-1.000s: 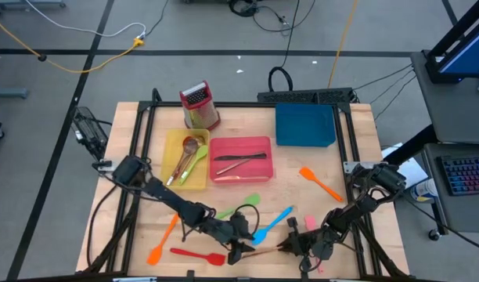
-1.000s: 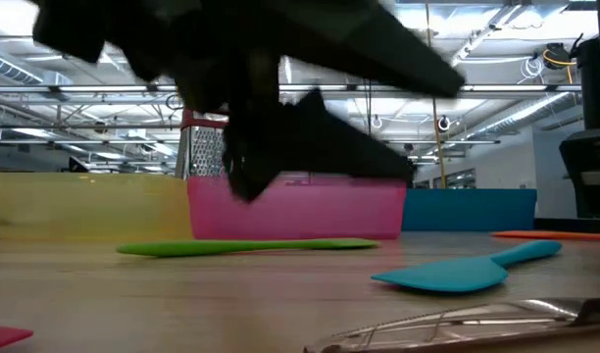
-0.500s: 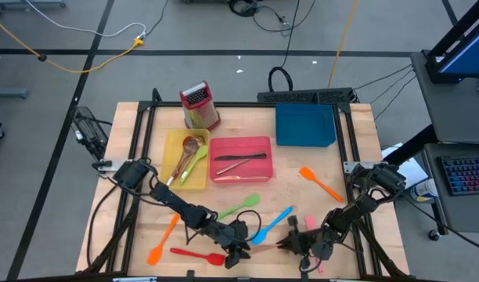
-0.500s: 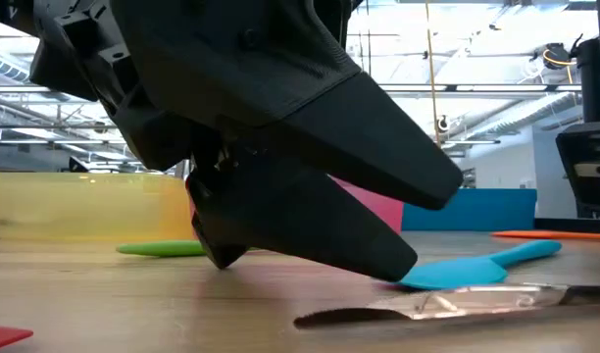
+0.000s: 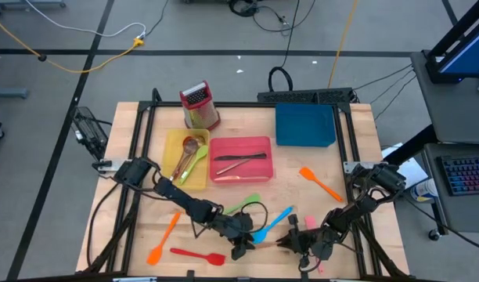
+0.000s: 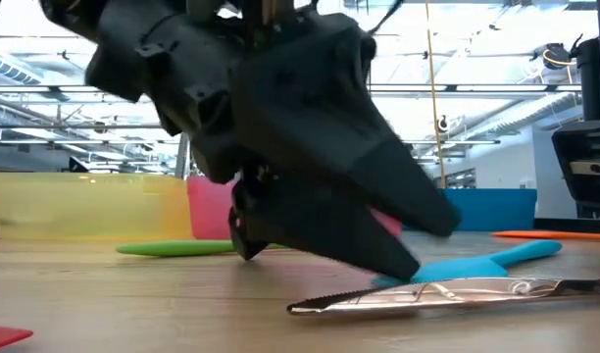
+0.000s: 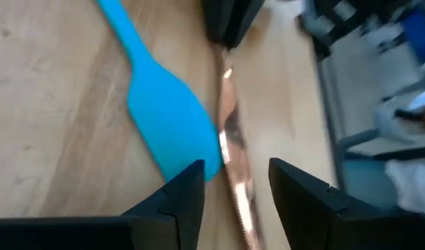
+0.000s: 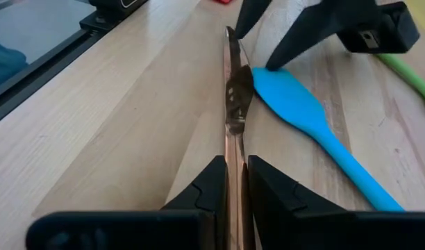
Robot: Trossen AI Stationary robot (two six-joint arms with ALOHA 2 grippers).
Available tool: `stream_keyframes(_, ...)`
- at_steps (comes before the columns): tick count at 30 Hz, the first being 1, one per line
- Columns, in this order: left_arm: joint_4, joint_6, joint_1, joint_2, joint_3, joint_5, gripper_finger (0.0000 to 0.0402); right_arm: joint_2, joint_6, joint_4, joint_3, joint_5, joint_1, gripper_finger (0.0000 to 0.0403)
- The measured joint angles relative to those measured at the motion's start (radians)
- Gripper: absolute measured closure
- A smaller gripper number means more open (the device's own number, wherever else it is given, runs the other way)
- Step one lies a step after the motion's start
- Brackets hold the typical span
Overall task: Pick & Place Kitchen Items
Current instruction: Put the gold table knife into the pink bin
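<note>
Copper knife (image 8: 231, 104) beside the blue spatula (image 8: 306, 114): your right claw (image 8: 233, 182) grips its handle; left claw (image 7: 235, 182) straddles its blade, parted.

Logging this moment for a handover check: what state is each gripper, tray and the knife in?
Right gripper: shut on copper knife.
Left gripper: open, fingers either side of the knife's blade.
Copper knife: level, just above the table.
Yellow tray: holds utensils.
Pink tray: holds dark cutlery.
Blue tray: looks empty.
</note>
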Motion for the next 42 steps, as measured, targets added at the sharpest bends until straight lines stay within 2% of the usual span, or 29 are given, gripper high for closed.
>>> stream_keyframes(6, -0.39, 0.053, -0.006, 0.0, 0.171, 0.003, 0.0238, 0.0, 0.002, 0.0, 0.0, 0.0, 0.0, 0.036)
stream_keyframes(9, -0.456, 0.056, -0.011, 0.0, 0.217, 0.008, 0.0238, 0.0, 0.002, -0.001, 0.0, 0.0, 0.0, 0.036)
stream_keyframes(22, -0.427, 0.022, -0.021, 0.052, 0.242, 0.028, 0.0238, -0.001, 0.0, -0.004, 0.0, 0.0, 0.005, 0.036)
stream_keyframes(30, -0.398, 0.057, -0.013, 0.057, 0.241, 0.044, 0.0241, -0.001, -0.021, 0.001, 0.0, 0.001, 0.005, 0.036)
stream_keyframes(33, -0.391, 0.102, -0.016, 0.059, 0.24, 0.045, 0.0257, -0.001, -0.027, -0.002, 0.0, 0.025, 0.005, 0.036)
stream_keyframes(42, -0.383, 0.1, -0.008, 0.061, 0.239, 0.044, 0.0323, -0.001, -0.068, 0.002, 0.0, 0.047, 0.006, 0.036)
